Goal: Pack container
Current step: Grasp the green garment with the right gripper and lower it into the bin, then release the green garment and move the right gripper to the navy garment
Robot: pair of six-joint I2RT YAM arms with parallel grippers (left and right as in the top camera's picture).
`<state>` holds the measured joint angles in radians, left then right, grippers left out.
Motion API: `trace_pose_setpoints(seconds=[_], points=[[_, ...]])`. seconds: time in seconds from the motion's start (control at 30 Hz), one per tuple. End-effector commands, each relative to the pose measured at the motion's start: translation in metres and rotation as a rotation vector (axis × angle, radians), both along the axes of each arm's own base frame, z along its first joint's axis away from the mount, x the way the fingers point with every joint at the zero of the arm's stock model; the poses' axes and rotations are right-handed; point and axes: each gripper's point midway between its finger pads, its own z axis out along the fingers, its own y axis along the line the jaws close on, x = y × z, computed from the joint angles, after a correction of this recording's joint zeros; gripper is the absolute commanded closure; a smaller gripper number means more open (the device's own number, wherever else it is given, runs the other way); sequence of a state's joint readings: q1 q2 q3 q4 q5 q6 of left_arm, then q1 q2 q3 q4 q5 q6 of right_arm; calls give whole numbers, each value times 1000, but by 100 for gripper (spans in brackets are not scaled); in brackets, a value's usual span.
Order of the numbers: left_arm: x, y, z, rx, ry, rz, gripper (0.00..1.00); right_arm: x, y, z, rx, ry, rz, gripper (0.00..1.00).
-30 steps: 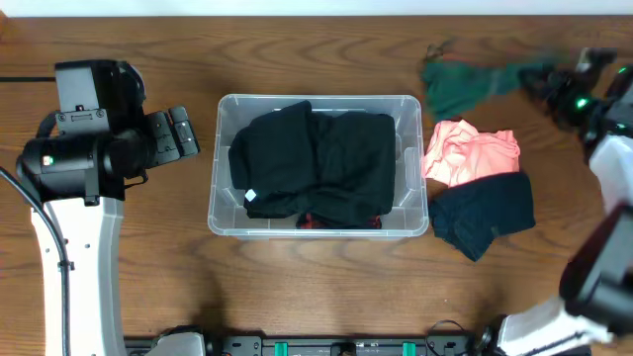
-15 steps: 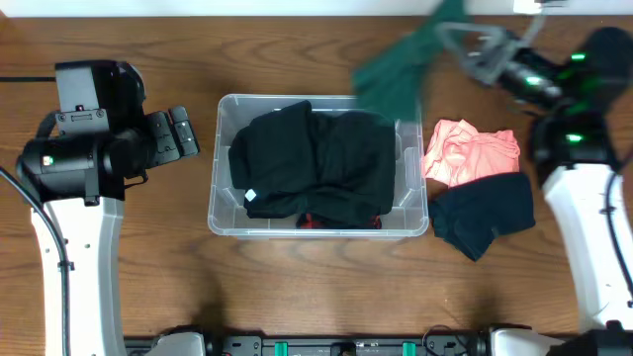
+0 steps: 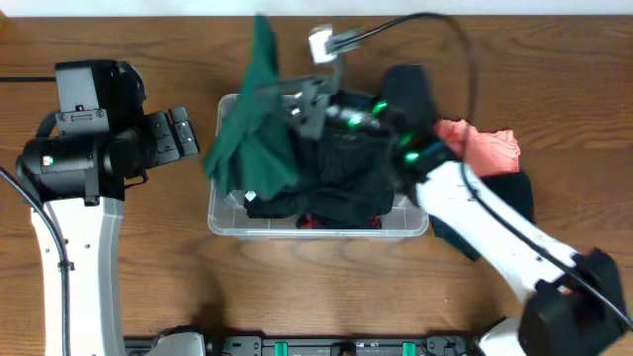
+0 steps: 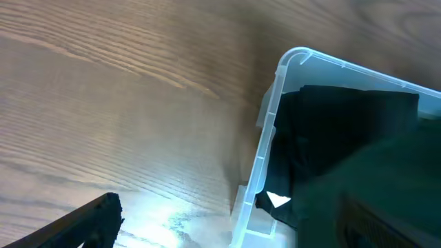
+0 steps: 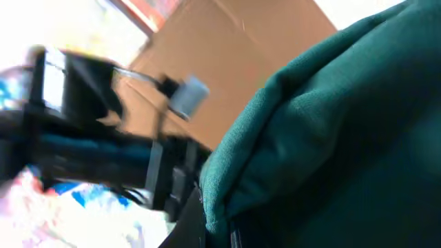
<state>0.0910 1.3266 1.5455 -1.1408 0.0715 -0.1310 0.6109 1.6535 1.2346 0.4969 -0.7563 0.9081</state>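
The clear container (image 3: 223, 220) stands mid-table, filled with black garments (image 3: 341, 168). My right gripper (image 3: 297, 104) reaches across its far left corner, shut on a dark green cloth (image 3: 252, 138) that hangs over the bin's left end and spills past its left rim. In the right wrist view the green cloth (image 5: 331, 138) fills the right half of the frame, pinched at my right gripper (image 5: 220, 220). My left gripper (image 3: 180, 133) is open and empty, left of the bin. The left wrist view shows my left gripper (image 4: 231, 231), the bin's rim (image 4: 265, 151) and a black garment (image 4: 344, 131).
A pink garment (image 3: 492, 148) and a dark navy garment (image 3: 512, 198) lie on the wood table right of the bin, partly under my right arm. A white tag (image 3: 251, 196) shows on the black clothes.
My right arm has swung left from the table's far right corner, carrying the green cloth from beside the pink garment to above the bin's left end. The left arm has not moved.
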Motion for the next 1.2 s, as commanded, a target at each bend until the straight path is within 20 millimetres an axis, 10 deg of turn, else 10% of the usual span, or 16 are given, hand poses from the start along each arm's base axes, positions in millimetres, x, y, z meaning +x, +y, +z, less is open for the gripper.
trace_pose_setpoints(seconds=[0.0, 0.13, 0.43, 0.77, 0.93, 1.17], points=[[1, 2, 4, 3, -13, 11, 2, 15, 1, -30, -84, -4, -42, 99], [1, 2, 4, 3, -13, 11, 2, 27, -25, -74, -259, 14, -62, 99], [1, 2, 4, 3, -12, 11, 2, 42, -115, -103, -386, 132, -93, 99], [1, 2, 4, 3, -12, 11, 2, 17, -169, -180, -736, 298, -152, 84], [1, 2, 4, 3, -12, 11, 2, 27, -193, -160, -805, 214, -288, 66], [1, 2, 4, 3, -12, 11, 2, 37, -299, -99, -898, 139, -734, 48]])
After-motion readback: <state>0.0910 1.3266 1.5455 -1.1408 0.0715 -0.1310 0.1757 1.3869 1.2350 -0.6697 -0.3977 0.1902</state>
